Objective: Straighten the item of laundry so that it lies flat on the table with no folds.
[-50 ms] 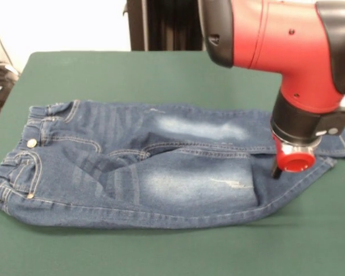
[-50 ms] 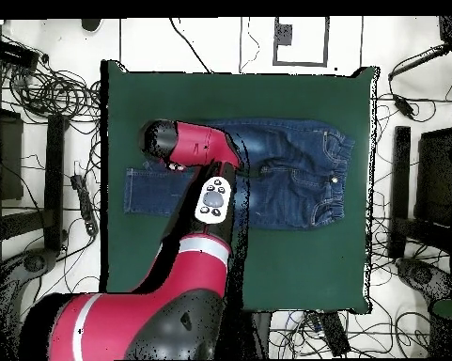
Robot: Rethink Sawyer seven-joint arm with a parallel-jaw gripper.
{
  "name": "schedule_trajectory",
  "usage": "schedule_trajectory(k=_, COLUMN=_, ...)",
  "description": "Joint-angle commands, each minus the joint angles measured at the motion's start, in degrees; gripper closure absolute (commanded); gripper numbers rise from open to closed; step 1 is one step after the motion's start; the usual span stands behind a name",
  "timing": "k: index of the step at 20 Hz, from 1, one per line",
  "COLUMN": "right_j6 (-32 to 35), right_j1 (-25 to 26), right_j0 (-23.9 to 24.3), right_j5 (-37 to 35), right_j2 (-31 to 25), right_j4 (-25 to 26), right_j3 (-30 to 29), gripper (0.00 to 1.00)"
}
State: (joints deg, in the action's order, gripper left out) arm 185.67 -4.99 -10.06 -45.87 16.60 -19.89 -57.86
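Note:
The item of laundry (image 1: 132,172) is a small pair of blue denim jeans with faded thigh patches. It lies on the green table (image 1: 161,75) with its waist to the left and its legs running right. The near leg shows a crease and a raised edge toward its right end. My gripper (image 1: 282,171) points down onto the legs' right end near the cuffs and touches the denim. In the overhead view the jeans (image 2: 300,174) have the waist to the right. There the arm's wrist (image 2: 187,146) covers the gripper and part of the legs.
The red and black arm (image 2: 206,235) crosses the table (image 2: 295,94) from the robot's side. Cables and black stands (image 2: 41,103) crowd the floor around the table. Behind the table's far edge in the front view stands a dark column (image 1: 161,23).

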Motion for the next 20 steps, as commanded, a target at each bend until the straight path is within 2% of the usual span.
schedule_trajectory(k=1, right_j6=12.15, right_j1=10.59, right_j0=-0.7, right_j5=7.9, right_j2=-3.03, right_j4=-3.39, right_j3=6.04, gripper=1.0)
schedule_trajectory(k=6, right_j6=7.32, right_j1=9.57, right_j0=0.88, right_j5=9.09, right_j2=-7.05, right_j4=-4.38, right_j3=3.82, gripper=1.0)
schedule_trajectory(k=8, right_j6=6.38, right_j1=11.13, right_j0=0.4, right_j5=6.02, right_j2=-6.03, right_j4=-3.33, right_j3=6.15, gripper=1.0)
schedule_trajectory(k=10, right_j6=11.01, right_j1=13.13, right_j0=-0.81, right_j5=5.26, right_j2=-3.8, right_j4=-4.21, right_j3=9.11, gripper=1.0)
schedule_trajectory(k=13, right_j6=19.11, right_j1=13.89, right_j0=-1.57, right_j5=-2.41, right_j2=-1.29, right_j4=-7.01, right_j3=12.67, gripper=1.0)
schedule_trajectory(k=15, right_j6=22.26, right_j1=13.44, right_j0=-1.41, right_j5=-7.34, right_j2=-0.81, right_j4=-8.6, right_j3=13.82, gripper=1.0)
schedule_trajectory(k=18, right_j6=25.32, right_j1=13.08, right_j0=-1.09, right_j5=-11.1, right_j2=-0.35, right_j4=-11.26, right_j3=15.16, gripper=1.0)
schedule_trajectory(k=20, right_j6=26.34, right_j1=14.35, right_j0=-0.93, right_j5=-14.37, right_j2=2.1, right_j4=-11.34, right_j3=18.55, gripper=1.0)
